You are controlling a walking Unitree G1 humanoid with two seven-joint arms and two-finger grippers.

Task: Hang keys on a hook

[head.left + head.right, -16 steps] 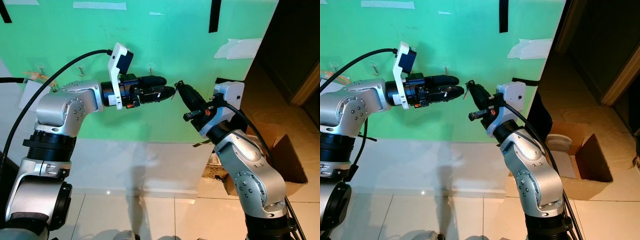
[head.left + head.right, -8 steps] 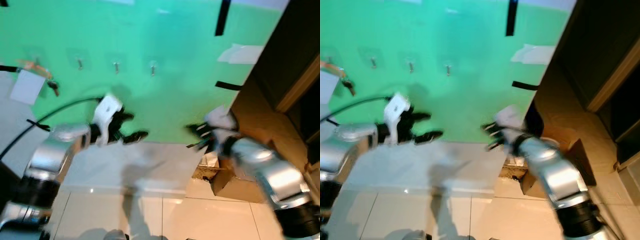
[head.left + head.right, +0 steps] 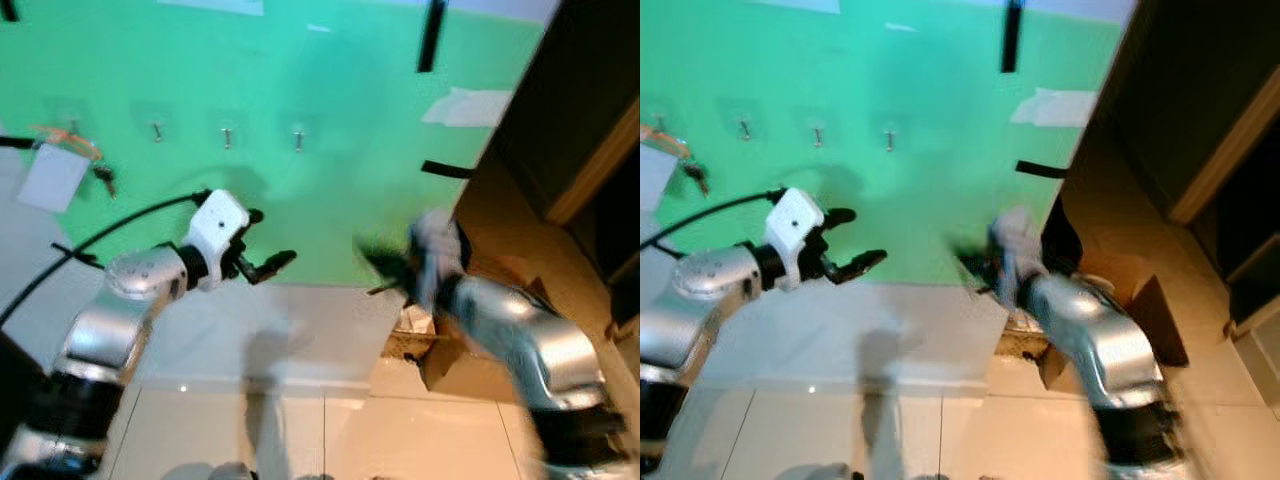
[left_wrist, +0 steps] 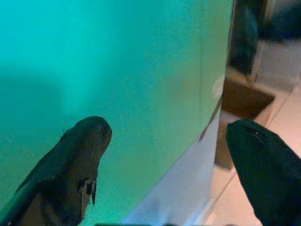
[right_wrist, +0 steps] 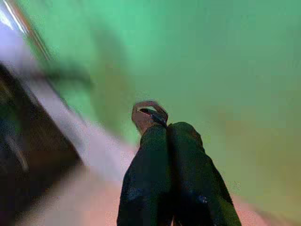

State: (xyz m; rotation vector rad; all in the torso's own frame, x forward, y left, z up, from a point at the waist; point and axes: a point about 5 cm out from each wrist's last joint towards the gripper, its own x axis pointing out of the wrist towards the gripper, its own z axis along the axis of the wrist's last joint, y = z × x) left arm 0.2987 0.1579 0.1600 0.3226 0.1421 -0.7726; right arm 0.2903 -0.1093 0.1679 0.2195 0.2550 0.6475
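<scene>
Right hand (image 5: 157, 123) clenched on a key ring (image 5: 146, 111), left hand (image 3: 262, 243) released, three hooks (image 3: 227, 135) on the green wall (image 3: 330, 90)

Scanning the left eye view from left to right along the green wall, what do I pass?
White paper → hanging keys → three wall hooks → black tape strip → dark doorway.

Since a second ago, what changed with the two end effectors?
Both arms dropped from meeting at hook height. The left end effector let go and now hangs open; the right end effector stays shut on the key ring. The hooks remain bare.
</scene>
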